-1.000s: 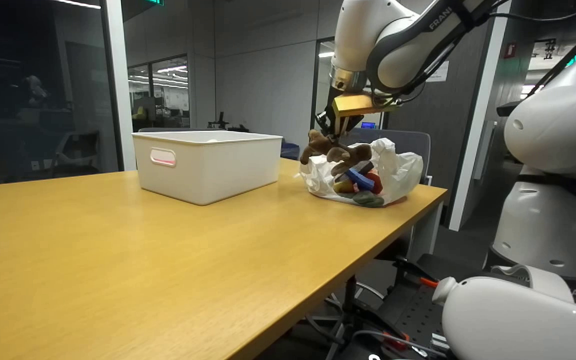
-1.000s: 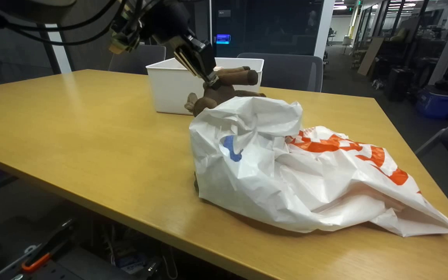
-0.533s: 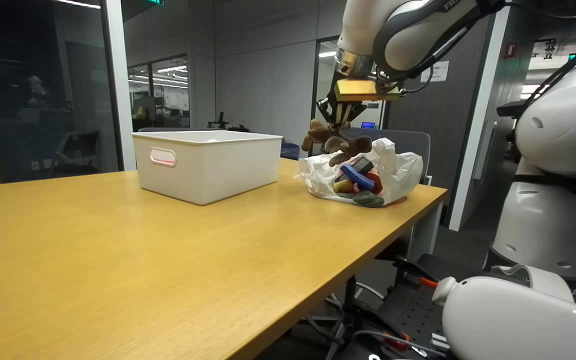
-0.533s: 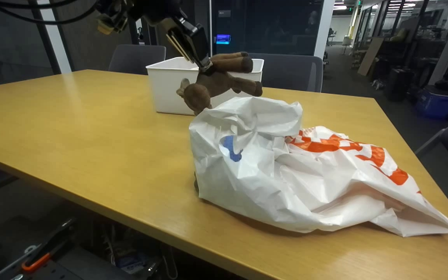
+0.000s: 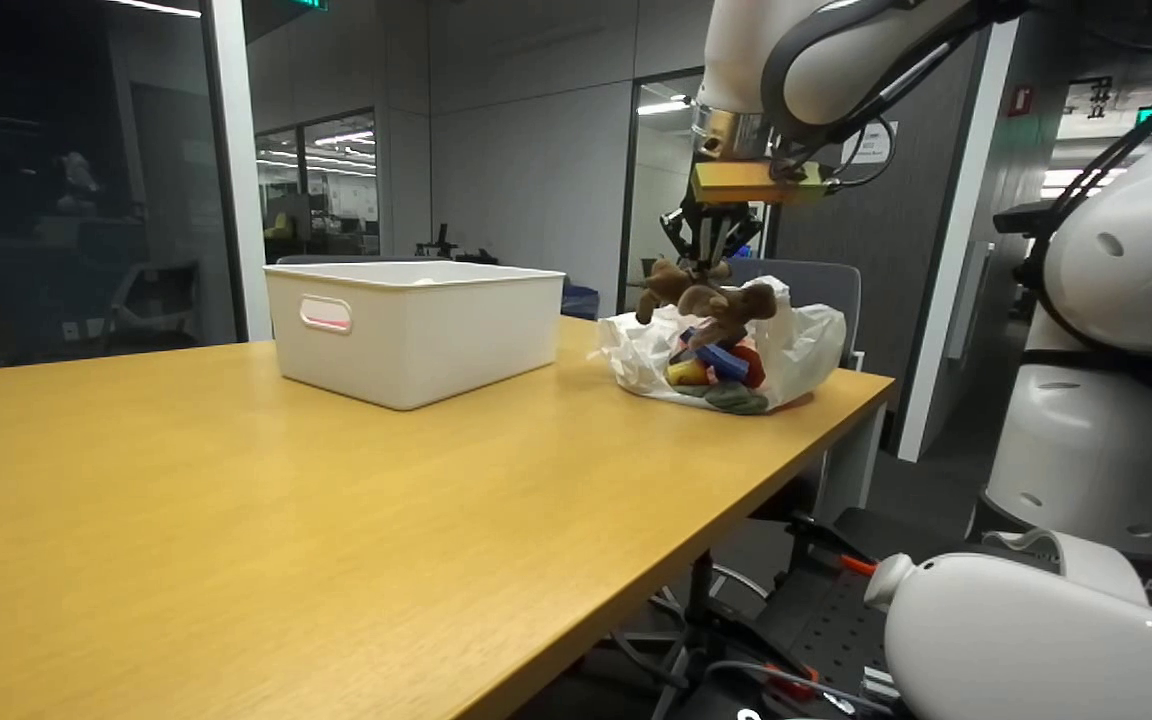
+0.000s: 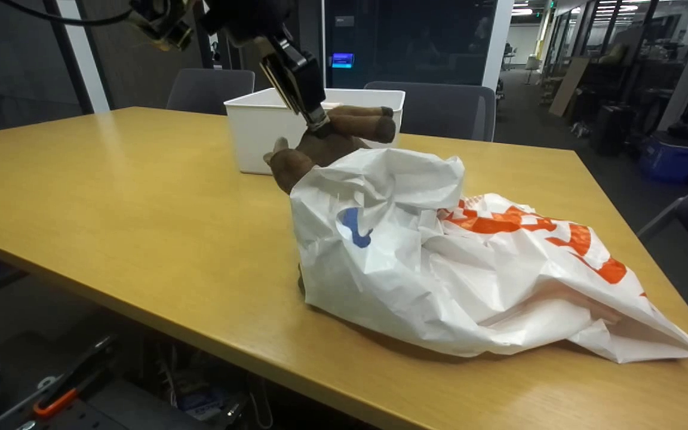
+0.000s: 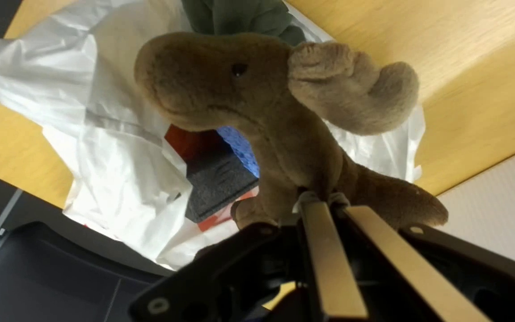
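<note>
Gripper (image 7: 323, 199) clamps a moose (image 7: 289, 129) by its body, the fingers close together and pressed into the brown plush. The moose hangs over the open mouth of a white bag (image 6: 451, 275); in an exterior view its head droops lower than the two upper legs sticking out sideways. Whether any part of it touches the bag cannot be told. Within the bag's mouth lie a blue piece (image 5: 722, 363), a red piece (image 5: 754, 366), a yellow piece (image 5: 688, 373) and a dark block (image 7: 217, 183); a green piece (image 5: 736, 398) sits at the lower edge. On the same table (image 5: 336, 490), apart from the bag, stands a white bin (image 5: 481, 335). A chair (image 5: 823, 287) shows behind the bag.
</note>
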